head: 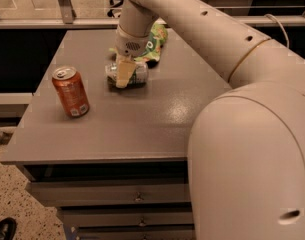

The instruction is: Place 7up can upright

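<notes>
One tool at one 7up can; one orange can; one snack bag
</notes>
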### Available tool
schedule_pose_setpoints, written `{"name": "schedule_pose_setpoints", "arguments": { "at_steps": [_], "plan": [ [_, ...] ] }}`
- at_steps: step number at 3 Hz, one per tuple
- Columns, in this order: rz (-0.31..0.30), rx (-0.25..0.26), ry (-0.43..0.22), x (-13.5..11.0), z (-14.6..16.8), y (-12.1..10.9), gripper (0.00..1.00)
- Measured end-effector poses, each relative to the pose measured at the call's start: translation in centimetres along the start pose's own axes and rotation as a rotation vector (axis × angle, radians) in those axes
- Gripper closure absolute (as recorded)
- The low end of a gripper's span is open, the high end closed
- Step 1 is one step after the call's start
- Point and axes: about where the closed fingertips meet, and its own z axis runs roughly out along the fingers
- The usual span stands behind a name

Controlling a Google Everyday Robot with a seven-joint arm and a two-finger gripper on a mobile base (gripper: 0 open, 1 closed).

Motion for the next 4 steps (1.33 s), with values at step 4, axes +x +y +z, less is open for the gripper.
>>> {"name": "schedule_pose_setpoints", "arguments": {
  "at_steps": [4],
  "plan": [
    [0.182, 0.339, -0.589, 4.5, -13.0, 2.4, 1.00]
  ]
}}
